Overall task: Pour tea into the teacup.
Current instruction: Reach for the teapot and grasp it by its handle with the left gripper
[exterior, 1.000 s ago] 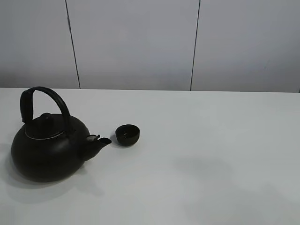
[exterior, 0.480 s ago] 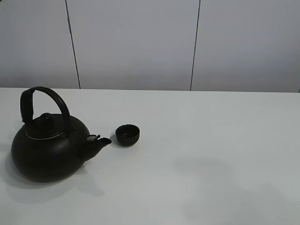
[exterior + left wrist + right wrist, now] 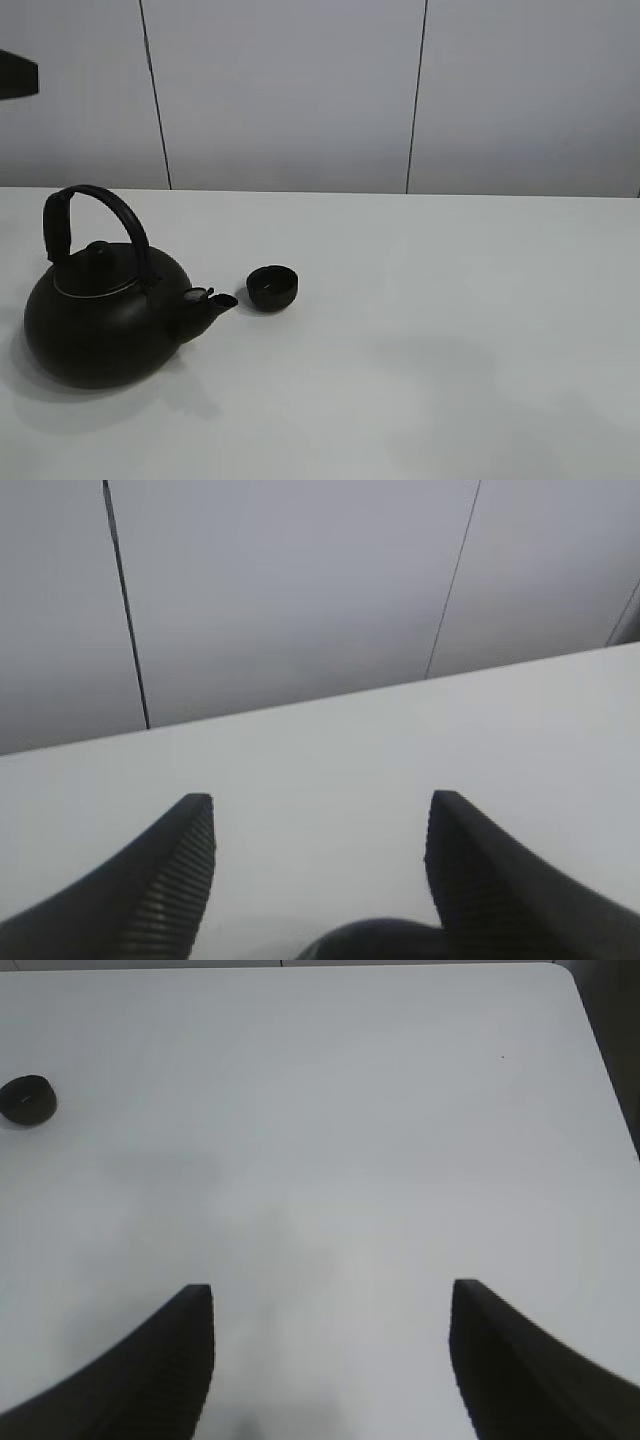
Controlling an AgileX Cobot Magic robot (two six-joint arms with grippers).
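1. Grey wall panels (image 3: pixel 290 90), split by thin dark seams, back a plain white counter (image 3: pixel 480 330) carrying two black vessels on its left half.
2. Far left, high at the frame's edge, sits a dark block (image 3: pixel 15 75), too cropped to identify, possibly part of the left arm.
3. Left hand (image 3: pixel 320 802), seen from its own wrist camera: ribbed fingers (image 3: pixel 180 880) spread wide, holding nothing, facing counter and wall.
4. Kettle (image 3: pixel 100 320): big, round, matte black, upright on the counter with its lid on and its arched handle (image 3: pixel 100 205) standing above the body. It is judged heavy, more so if full, and rigid. The top of the arch looks the sensible grip, since the smooth belly offers no purchase.
5. Spout (image 3: pixel 212 300) points right toward the teacup (image 3: pixel 272 288), which stands upright just beside its tip, not touching.
6. The teacup is small, low and handleless. It is likely light, easily nudged, and brittle if ceramic. It needs no lifting; a slow tilt of the kettle should keep the stream inside its narrow mouth.
7. Right of the cup the counter runs smooth and matte, with soft shadows; a spill would spread and show.
8. Right hand (image 3: pixel 332 1288): fingers parted wide and empty, over the counter's right side, well apart from the teacup.
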